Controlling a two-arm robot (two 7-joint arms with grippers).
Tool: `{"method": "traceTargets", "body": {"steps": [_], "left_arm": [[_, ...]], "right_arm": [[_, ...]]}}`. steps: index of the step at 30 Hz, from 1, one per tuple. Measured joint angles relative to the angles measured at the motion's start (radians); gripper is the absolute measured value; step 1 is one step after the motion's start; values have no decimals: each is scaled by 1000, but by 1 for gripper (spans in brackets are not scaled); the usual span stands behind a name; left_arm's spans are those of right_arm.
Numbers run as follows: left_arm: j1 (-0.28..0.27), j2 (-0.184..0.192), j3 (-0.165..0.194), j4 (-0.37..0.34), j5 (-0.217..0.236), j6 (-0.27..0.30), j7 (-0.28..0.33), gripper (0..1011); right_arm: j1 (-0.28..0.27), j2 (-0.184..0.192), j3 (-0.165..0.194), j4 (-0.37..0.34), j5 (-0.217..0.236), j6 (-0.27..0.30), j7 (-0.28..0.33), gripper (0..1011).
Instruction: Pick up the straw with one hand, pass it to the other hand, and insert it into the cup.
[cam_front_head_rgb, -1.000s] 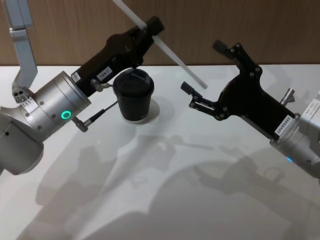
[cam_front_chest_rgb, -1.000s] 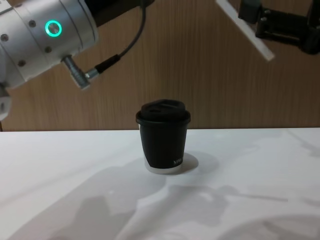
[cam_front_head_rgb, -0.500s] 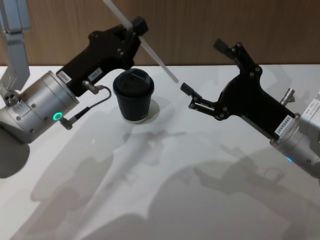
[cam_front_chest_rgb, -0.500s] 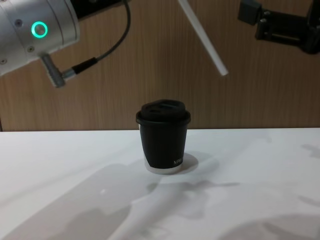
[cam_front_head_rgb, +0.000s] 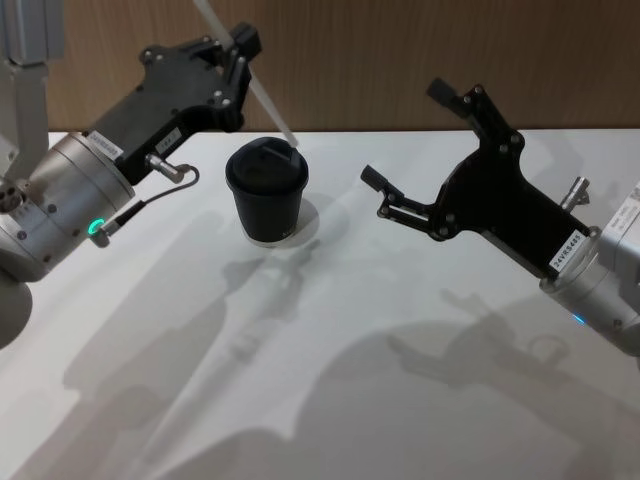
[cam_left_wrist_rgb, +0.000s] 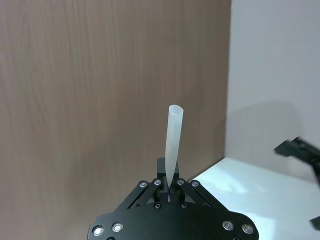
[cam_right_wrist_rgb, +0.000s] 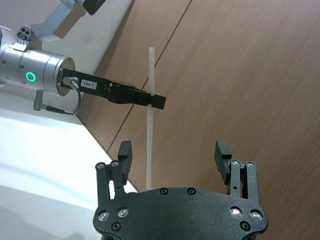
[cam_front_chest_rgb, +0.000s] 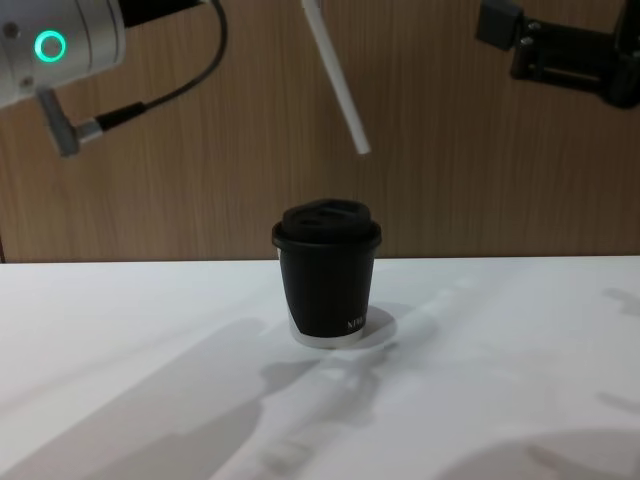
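Note:
The black lidded cup (cam_front_head_rgb: 265, 192) (cam_front_chest_rgb: 327, 272) stands on the white table. My left gripper (cam_front_head_rgb: 238, 48) (cam_left_wrist_rgb: 168, 183), the one with the silver wrist and green ring light, is shut on the white straw (cam_front_head_rgb: 262, 100) (cam_front_chest_rgb: 336, 82) (cam_left_wrist_rgb: 174, 140). The straw hangs tilted, with its lower end in the air just above the lid and slightly to the right of it. Off to the right of the cup, my all-black right gripper (cam_front_head_rgb: 405, 133) (cam_right_wrist_rgb: 173, 152) is raised and open, with nothing between its fingers. In the right wrist view the straw (cam_right_wrist_rgb: 150, 115) shows beyond them, held near its middle.
The white table (cam_front_head_rgb: 400, 350) runs back to a brown wooden wall (cam_front_chest_rgb: 200, 180) behind the cup. A dark cable with a metal plug (cam_front_chest_rgb: 70, 135) hangs from the left wrist.
My left arm has drawn back to the left and turned the straw steeper. The straw's lower end has swung from near the right gripper to above the cup. The right arm has not moved.

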Motion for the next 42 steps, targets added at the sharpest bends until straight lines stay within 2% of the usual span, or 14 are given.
{"method": "traceTargets", "body": {"steps": [1, 4, 11, 18, 29, 42], "left_arm": [[0, 0, 0, 0, 0, 0, 0, 6], [-2, 14, 1, -20, 53, 33, 41, 6], [-17, 34, 6, -46, 130, 104, 101, 7], [-37, 37, 11, -52, 167, 157, 123, 6], [-70, 31, 16, -49, 182, 219, 119, 6], [-105, 12, 7, -40, 167, 312, 107, 7]], "right_arm": [[0, 0, 0, 0, 0, 0, 0, 1001], [0, 0, 0, 0, 0, 0, 0, 1001], [0, 0, 0, 0, 0, 0, 0, 1001], [0, 0, 0, 0, 0, 0, 0, 1001], [0, 0, 0, 0, 0, 0, 0, 1001], [0, 0, 0, 0, 0, 0, 0, 1001]]}}
